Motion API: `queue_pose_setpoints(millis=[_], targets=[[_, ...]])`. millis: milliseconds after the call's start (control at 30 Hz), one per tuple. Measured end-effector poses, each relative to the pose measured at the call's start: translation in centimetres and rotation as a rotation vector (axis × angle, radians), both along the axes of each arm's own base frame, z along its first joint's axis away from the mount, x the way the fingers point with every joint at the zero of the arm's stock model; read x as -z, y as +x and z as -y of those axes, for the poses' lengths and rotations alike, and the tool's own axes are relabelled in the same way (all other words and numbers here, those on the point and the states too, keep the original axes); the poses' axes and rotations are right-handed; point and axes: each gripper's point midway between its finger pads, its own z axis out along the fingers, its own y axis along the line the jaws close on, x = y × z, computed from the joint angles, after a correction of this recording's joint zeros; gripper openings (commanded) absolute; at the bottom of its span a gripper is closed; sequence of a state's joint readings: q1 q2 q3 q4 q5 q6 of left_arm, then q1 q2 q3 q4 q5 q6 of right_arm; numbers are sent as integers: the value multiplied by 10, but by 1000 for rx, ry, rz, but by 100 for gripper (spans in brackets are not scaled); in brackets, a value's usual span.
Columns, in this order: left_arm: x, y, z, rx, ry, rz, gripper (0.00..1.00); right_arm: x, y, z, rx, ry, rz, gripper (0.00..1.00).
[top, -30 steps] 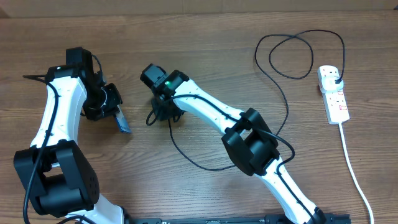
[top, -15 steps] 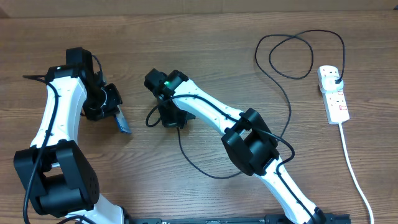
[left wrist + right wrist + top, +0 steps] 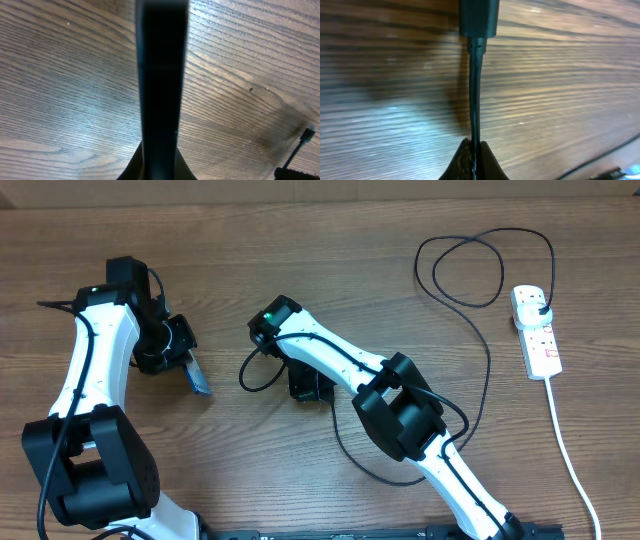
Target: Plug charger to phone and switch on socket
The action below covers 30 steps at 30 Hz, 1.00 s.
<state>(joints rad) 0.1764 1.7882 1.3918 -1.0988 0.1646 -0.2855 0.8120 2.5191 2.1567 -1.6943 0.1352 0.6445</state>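
My left gripper (image 3: 178,358) is shut on the phone (image 3: 197,378), which it holds tilted above the table at the left. In the left wrist view the phone (image 3: 161,75) is a dark upright bar rising from my gripper (image 3: 160,162). My right gripper (image 3: 305,385) sits mid-table, shut on the charger's thin black cable (image 3: 487,370). The right wrist view has that cable (image 3: 476,90) pinched between my fingers (image 3: 476,152), with its connector body (image 3: 478,17) just beyond. The cable loops back to a black plug (image 3: 540,304) in the white socket (image 3: 541,345) at the far right.
The socket's thick white cord (image 3: 570,450) runs toward the front right edge. Slack black cable (image 3: 245,375) (image 3: 350,460) curls beside the right gripper and under the right arm. The cable's connector end (image 3: 299,150), held by my right gripper, shows low right in the left wrist view.
My right gripper has closed on the cable and moved right and toward the front, dragging the cable's slack with it. The left arm and the phone have not moved.
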Motion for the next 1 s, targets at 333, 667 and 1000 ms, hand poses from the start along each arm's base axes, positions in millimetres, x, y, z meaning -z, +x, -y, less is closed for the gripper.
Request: queue_pose_setpoints(millis=[333,667,1000], targets=[[0,0,0,0,0,1,4,-7,-14,18,22,28,56,4],[0,0,1,0,-4,2,4,3,-42,27,50,91,-28,66],[-1,6,7,4,-40,27,4,-94,2,45,79,356,165,98]])
